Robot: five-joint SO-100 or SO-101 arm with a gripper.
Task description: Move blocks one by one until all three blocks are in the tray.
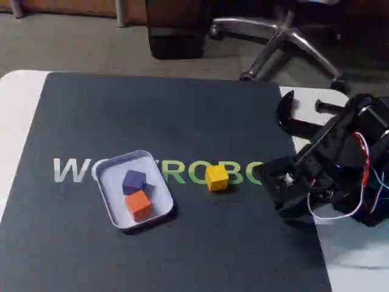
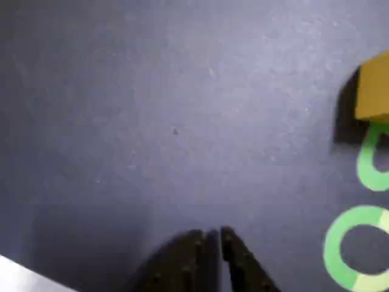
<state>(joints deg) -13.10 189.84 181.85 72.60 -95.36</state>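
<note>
Dark mat (image 1: 182, 121) with pale and green lettering (image 1: 182, 173) lies on a white table (image 1: 18, 103), covering most of it; bare table shows along the left edge and at the right edge in the fixed view. Tray (image 1: 109, 201) sits on the mat left of centre, toward the near edge, covering part of the lettering. Inside it: purple block (image 1: 134, 180) at the far end, orange block (image 1: 140, 204) just beside it toward the near end; whether the two touch cannot be told. Yellow block (image 1: 216, 177) stands on the mat's lettering, outside the tray and well to its right, roughly at the mat's middle. Black arm (image 1: 340, 158) with red and white wires is folded low over the mat's right edge; gripper (image 1: 267, 173) points left, near the yellow block but apart from it. In the wrist view the gripper (image 2: 211, 234) enters from the bottom edge, the two dark fingertips (image 2: 240, 258) pressed close with only a thin slit between them, nothing held. Yellow block (image 2: 374, 88) shows at the right edge of the wrist view, resting on the mat (image 2: 182, 121) above green letter shapes (image 2: 355, 252). Beyond the table's far edge, the chrome base of an office chair (image 1: 285, 39) on grey floor.
</note>
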